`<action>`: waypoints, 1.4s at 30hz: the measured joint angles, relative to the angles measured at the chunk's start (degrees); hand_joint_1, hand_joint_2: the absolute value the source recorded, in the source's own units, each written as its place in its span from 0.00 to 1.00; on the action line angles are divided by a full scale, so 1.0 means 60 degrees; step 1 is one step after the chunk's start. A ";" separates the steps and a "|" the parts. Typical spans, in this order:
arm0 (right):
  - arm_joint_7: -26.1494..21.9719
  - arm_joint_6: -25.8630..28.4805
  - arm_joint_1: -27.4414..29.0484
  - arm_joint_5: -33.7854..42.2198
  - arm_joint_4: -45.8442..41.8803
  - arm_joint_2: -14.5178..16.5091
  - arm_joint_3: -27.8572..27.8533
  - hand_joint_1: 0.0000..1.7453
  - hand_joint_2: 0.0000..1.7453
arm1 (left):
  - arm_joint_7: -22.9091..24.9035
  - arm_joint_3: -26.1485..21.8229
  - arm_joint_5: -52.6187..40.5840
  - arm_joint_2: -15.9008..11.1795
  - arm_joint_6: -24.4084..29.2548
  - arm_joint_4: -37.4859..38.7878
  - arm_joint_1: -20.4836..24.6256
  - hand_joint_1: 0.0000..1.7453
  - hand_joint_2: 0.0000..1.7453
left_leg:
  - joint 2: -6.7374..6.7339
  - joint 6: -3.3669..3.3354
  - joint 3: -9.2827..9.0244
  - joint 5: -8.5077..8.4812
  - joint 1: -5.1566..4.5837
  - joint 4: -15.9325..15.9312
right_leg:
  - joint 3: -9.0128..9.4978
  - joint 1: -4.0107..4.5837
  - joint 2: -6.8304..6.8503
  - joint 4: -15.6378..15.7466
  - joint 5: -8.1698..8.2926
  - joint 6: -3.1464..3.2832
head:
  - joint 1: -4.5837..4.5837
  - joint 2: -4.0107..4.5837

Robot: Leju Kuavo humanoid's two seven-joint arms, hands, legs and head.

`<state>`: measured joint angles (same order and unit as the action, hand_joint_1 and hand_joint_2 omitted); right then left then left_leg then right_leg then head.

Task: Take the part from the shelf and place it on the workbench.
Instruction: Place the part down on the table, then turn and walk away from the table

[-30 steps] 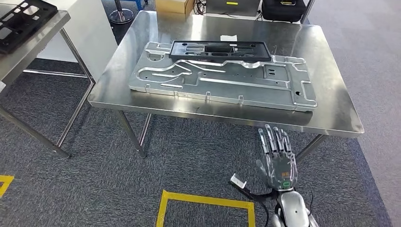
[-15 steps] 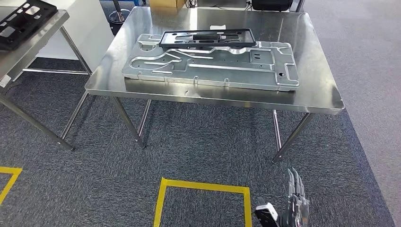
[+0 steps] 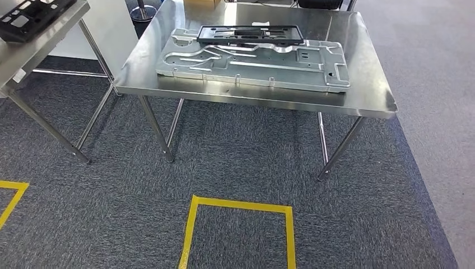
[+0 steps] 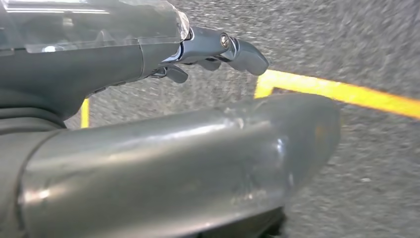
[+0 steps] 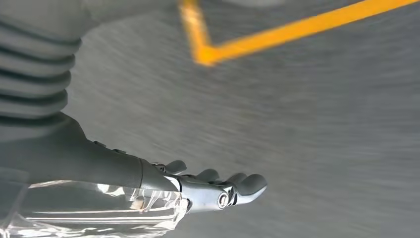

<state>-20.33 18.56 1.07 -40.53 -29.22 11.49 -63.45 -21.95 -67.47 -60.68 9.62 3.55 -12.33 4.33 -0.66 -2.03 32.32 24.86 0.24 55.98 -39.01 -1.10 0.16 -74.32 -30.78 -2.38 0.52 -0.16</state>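
Observation:
A black plastic frame part (image 3: 250, 35) lies flat on the far edge of a large silver stamped plate (image 3: 252, 66), which rests on the steel workbench (image 3: 369, 96). A second black part (image 3: 31, 12) sits on the steel shelf table (image 3: 39, 47) at the far left. My left hand (image 4: 218, 49) hangs over the grey carpet with its fingers stretched out and nothing in them. My right hand (image 5: 218, 186) hangs the same way over the carpet, fingers out and holding nothing.
Grey carpet runs between me and the workbench, marked with a yellow tape square (image 3: 241, 208). More yellow tape (image 3: 11, 197) lies at the left edge. The workbench legs (image 3: 336, 151) and the shelf table legs (image 3: 50, 129) stand on the carpet.
The whole view has shifted as the camera drew back from the workbench. My right hand has dropped out of the head view. The black part stays on the silver plate.

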 joint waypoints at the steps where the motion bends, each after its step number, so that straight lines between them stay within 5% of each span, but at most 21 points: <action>1: 0.0351 -0.0115 -0.0067 0.0004 0.0306 -0.0058 -0.0193 0.00 0.00 | 0.0002 -0.0014 -0.0008 0.0000 0.0017 0.0000 -0.0006 0.00 0.00 | 0.0039 0.0046 0.0151 -0.0100 0.0008 0.0039 | 0.0361 -0.0019 -0.0041 0.0299 0.0330 0.0006 | 0.0000 -0.0001; 2: 0.0668 -0.0239 -0.0120 0.0005 0.0563 -0.0109 -0.0349 0.00 0.00 | 0.0005 -0.0025 -0.0015 0.0000 0.0035 0.0000 -0.0006 0.00 0.00 | 0.0093 0.0100 0.0283 -0.0184 0.0015 0.0095 | 0.0880 -0.0041 -0.0186 0.0896 0.0459 0.0025 | 0.0001 -0.0001; 4: 0.1289 -0.0408 -0.0201 -0.0029 0.0999 -0.0173 -0.0591 0.00 0.00 | 0.0009 -0.0038 -0.0029 0.0000 0.0069 -0.0002 0.0011 0.00 0.00 | 0.0197 0.0212 0.0479 -0.0312 -0.0004 0.0231 | 0.1947 -0.0050 -0.0510 0.2381 0.0138 0.0094 | 0.0000 -0.0001; 6: 0.1820 -0.0416 -0.0289 -0.0115 0.1342 -0.0194 -0.0772 0.00 0.00 | 0.0007 -0.0047 -0.0059 -0.0004 0.0101 -0.0005 0.0026 0.00 0.00 | 0.0314 0.0338 0.0590 -0.0457 -0.0028 0.0287 | 0.2360 -0.0008 -0.0581 0.3110 -0.0211 0.0204 | -0.0006 0.0001; 9: 0.2473 -0.0403 -0.0389 -0.0324 0.1734 -0.0203 -0.0932 0.00 0.00 | 0.0001 -0.0082 -0.0101 -0.0019 0.0138 -0.0007 -0.0006 0.00 0.00 | 0.0368 0.0492 0.0795 -0.0312 0.0036 0.0567 | 0.2257 -0.0010 -0.0263 0.3157 -0.0087 0.0463 | -0.0030 0.0001; 12: 0.2807 -0.0422 -0.0420 -0.0544 0.1969 -0.0223 -0.0970 0.00 0.00 | 0.0001 -0.0128 -0.0142 -0.0022 0.0148 -0.0007 -0.0043 0.00 0.00 | 0.0226 0.0605 0.1414 0.0803 0.0071 0.2241 | 0.2085 0.0034 0.0075 0.3147 0.0049 0.0609 | -0.0102 0.0001; 14: 0.2851 -0.0480 -0.0421 -0.0649 0.2076 -0.0239 -0.0970 0.00 0.00 | 0.0001 -0.0150 -0.0170 -0.0022 0.0151 -0.0007 -0.0066 0.00 0.00 | 0.0181 0.0638 0.1579 0.1131 0.0077 0.3076 | 0.1973 0.0078 0.0292 0.3112 0.0100 0.0615 | -0.0105 0.0000; 16: 0.2830 -0.0568 -0.0442 -0.0750 0.2158 -0.0254 -0.0969 0.00 0.00 | 0.0000 -0.0172 -0.0185 -0.0026 0.0153 -0.0008 -0.0101 0.00 0.00 | 0.0109 0.0591 0.1006 0.0806 0.0071 0.2488 | 0.1924 0.0112 0.0484 0.3074 0.0115 0.0604 | -0.0107 -0.0001; 19: 0.2799 -0.0619 -0.0479 -0.0839 0.2252 -0.0259 -0.0967 0.00 0.00 | -0.0005 -0.0196 -0.0189 -0.0056 0.0156 -0.0014 -0.0108 0.00 0.00 | -0.0331 0.0370 -0.0180 0.0395 -0.0036 0.0635 | 0.1930 0.0170 0.0726 0.3037 0.0105 0.0533 | -0.0101 0.0000; 22: 0.2793 -0.0622 -0.0535 -0.0869 0.2309 -0.0271 -0.0962 0.00 0.00 | -0.0013 -0.0207 -0.0192 -0.0075 0.0158 -0.0018 -0.0121 0.00 0.00 | -0.0362 0.0160 -0.0297 0.0407 -0.0102 0.0246 | 0.1939 0.0218 0.0966 0.3049 0.0115 0.0374 | -0.0114 -0.0001; 25: 0.2812 -0.0706 -0.0577 -0.1083 0.2343 -0.0313 -0.0920 0.00 0.00 | -0.0035 -0.0212 -0.0198 -0.0082 0.0163 -0.0018 -0.0139 0.00 0.00 | -0.0121 -0.0031 -0.0316 0.0263 -0.0018 0.0027 | 0.1722 0.0178 0.0551 0.2505 -0.0301 0.0220 | -0.0071 0.0000; 28: 0.3008 -0.0813 -0.0526 -0.1603 0.2392 -0.0354 -0.0751 0.00 0.00 | -0.0057 -0.0212 -0.0239 -0.0085 0.0163 -0.0018 -0.0117 0.00 0.00 | 0.0121 -0.0122 -0.0233 0.0186 -0.0018 0.0004 | 0.0819 0.0079 0.0047 0.0693 -0.1156 0.0120 | -0.0039 0.0001; 30: 0.3199 -0.0878 -0.0494 -0.1952 0.2427 -0.0376 -0.0564 0.00 0.00 | -0.0045 -0.0213 -0.0276 -0.0087 0.0162 -0.0018 -0.0128 0.00 0.00 | 0.0332 -0.0113 -0.0213 0.0184 -0.0015 0.0047 | 0.0576 0.0030 -0.0005 0.0323 -0.1034 0.0060 | -0.0041 0.0001; 32: 0.3360 -0.0976 -0.0467 -0.2184 0.2462 -0.0391 -0.0381 0.00 0.00 | -0.0014 -0.0215 -0.0300 -0.0086 0.0166 -0.0018 -0.0134 0.00 0.00 | 0.0573 -0.0065 -0.0205 0.0211 0.0002 0.0136 | 0.1001 -0.0036 -0.0118 0.1360 -0.0264 0.0037 | -0.0036 0.0000; 34: 0.3490 -0.1075 -0.0441 -0.2325 0.2498 -0.0398 -0.0239 0.00 0.00 | 0.0023 -0.0215 -0.0320 -0.0084 0.0174 -0.0018 -0.0120 0.00 0.00 | 0.0776 0.0038 -0.0142 0.0249 -0.0009 0.0251 | 0.1483 -0.0074 -0.0452 0.2510 0.0214 0.0062 | -0.0038 0.0000; 36: 0.3588 -0.1147 -0.0439 -0.2403 0.2528 -0.0401 -0.0121 0.00 0.00 | 0.0050 -0.0214 -0.0342 -0.0086 0.0182 -0.0018 -0.0114 0.00 0.00 | 0.0929 0.0174 -0.0054 0.0239 0.0001 0.0306 | 0.1583 -0.0048 -0.0608 0.2833 0.0226 0.0133 | -0.0035 0.0001; 38: 0.3659 -0.1208 -0.0464 -0.2444 0.2539 -0.0403 -0.0026 0.00 0.00 | 0.0073 -0.0215 -0.0362 -0.0094 0.0205 -0.0019 -0.0141 0.00 0.00 | 0.1010 0.0299 0.0011 0.0215 0.0037 0.0318 | 0.1590 -0.0045 -0.0431 0.2889 0.0279 0.0263 | -0.0028 0.0000; 40: 0.3712 -0.1275 -0.0462 -0.2478 0.2547 -0.0407 0.0041 0.00 0.00 | 0.0094 -0.0216 -0.0376 -0.0107 0.0242 -0.0021 -0.0160 0.00 0.00 | 0.0709 0.0383 0.0196 0.0465 0.0042 0.0683 | 0.1627 -0.0081 -0.0219 0.2989 0.0342 0.0413 | -0.0077 -0.0001; 42: 0.3742 -0.1315 -0.0428 -0.2514 0.2563 -0.0411 0.0081 0.00 0.00 | 0.0109 -0.0216 -0.0387 -0.0114 0.0277 -0.0022 -0.0144 0.00 0.00 | 0.0309 0.0451 0.0670 0.1069 0.0069 0.1731 | 0.1636 -0.0075 0.0018 0.3028 0.0357 0.0495 | -0.0136 0.0000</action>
<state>2.11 10.67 -1.50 -55.62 -13.85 9.03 -62.96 -21.29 -68.76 -63.00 8.93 5.21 -12.46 3.47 1.20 0.68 36.34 31.27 0.66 66.37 -29.19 -1.55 0.27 -56.16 -28.64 0.59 -0.29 -0.16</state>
